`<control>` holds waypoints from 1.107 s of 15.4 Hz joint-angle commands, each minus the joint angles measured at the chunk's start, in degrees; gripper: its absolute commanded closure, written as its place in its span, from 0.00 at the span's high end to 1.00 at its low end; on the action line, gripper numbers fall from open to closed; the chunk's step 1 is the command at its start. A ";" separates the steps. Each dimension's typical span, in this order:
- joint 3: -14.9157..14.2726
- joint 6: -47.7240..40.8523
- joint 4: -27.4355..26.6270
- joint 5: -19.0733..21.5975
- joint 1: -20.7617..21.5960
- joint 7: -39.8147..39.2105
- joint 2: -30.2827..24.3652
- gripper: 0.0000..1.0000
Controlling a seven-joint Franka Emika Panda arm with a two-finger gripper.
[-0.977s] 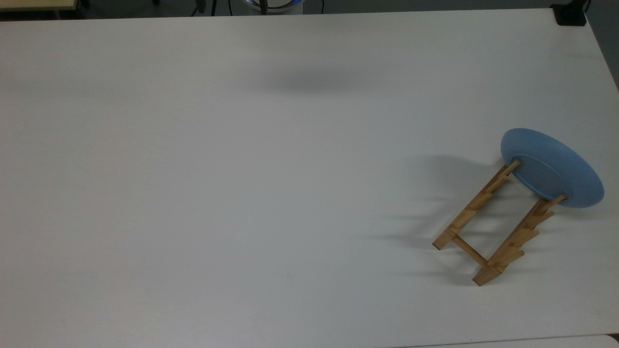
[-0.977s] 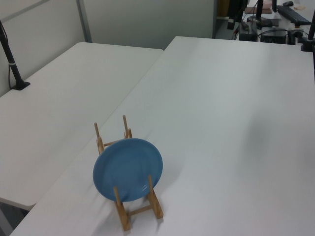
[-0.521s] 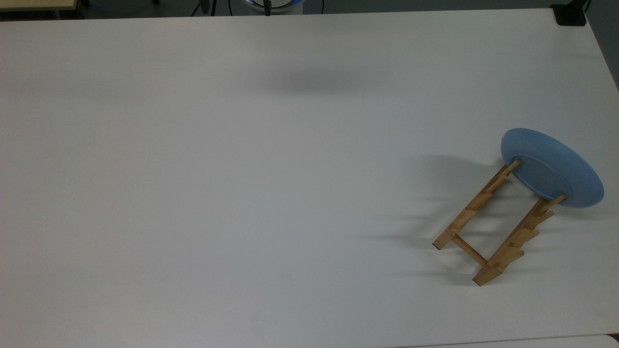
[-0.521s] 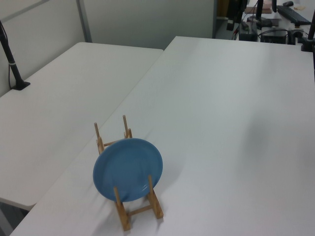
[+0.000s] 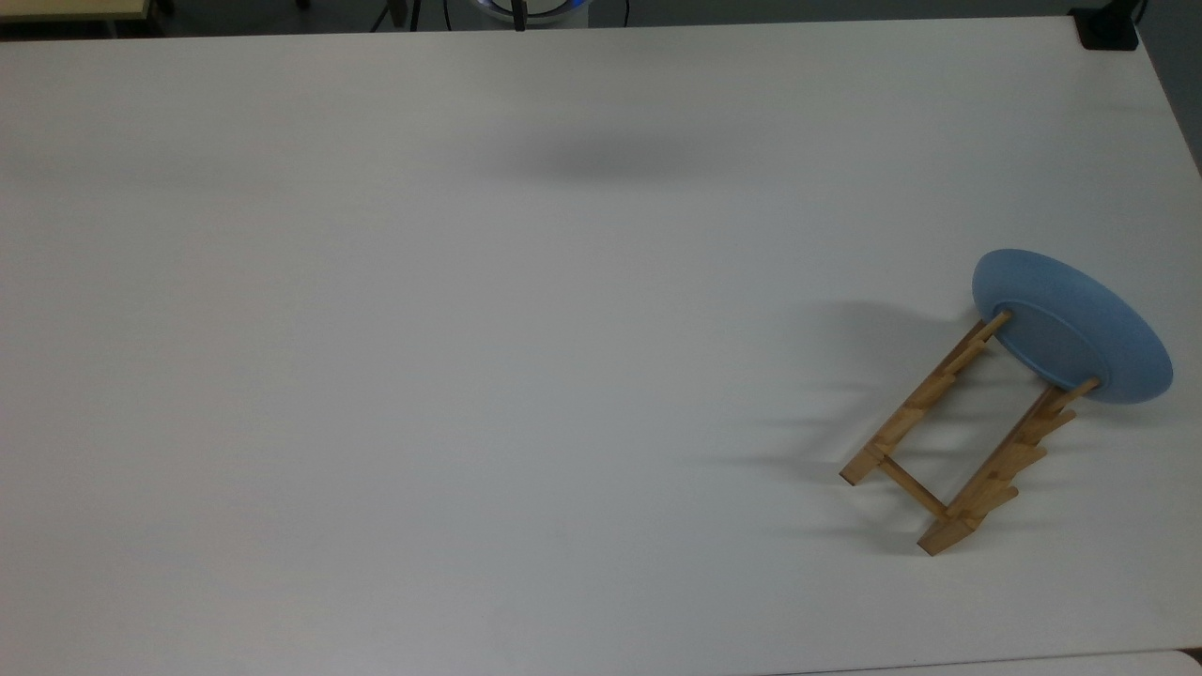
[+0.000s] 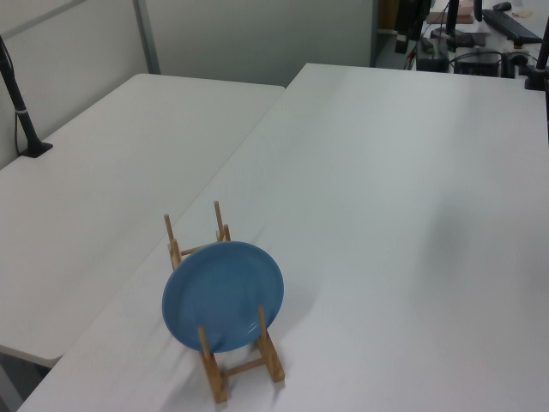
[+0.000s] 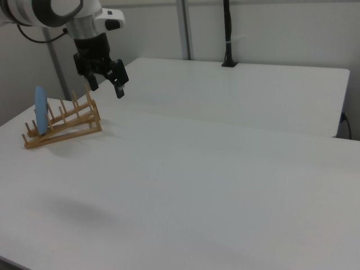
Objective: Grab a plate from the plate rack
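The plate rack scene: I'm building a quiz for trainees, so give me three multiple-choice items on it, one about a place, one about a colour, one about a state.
1. Where does the plate sit in the plate rack?
A. In a slot at one end
B. In the middle slot
C. Flat across the rails

2. What colour is the plate?
A. White
B. Blue
C. Green

3. How does the gripper stand?
A. Shut on the plate
B. Resting on the white table
C. In the air, fingers open, holding nothing

Answers: 1 A, in the top view the plate stands on edge at the rack's upper right end, with the other slots bare. 2 B, both the top view and the left view show it blue. 3 C, the right view shows the fingers spread apart above the table, to the right of the rack, with nothing between them.
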 commanded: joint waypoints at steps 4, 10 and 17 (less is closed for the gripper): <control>-0.17 -0.88 0.20 0.74 0.44 1.23 -0.13 1.00; -0.17 -1.14 0.20 0.74 0.62 1.41 -0.13 1.00; -0.09 -2.37 -0.33 0.21 3.77 -9.35 -0.04 1.00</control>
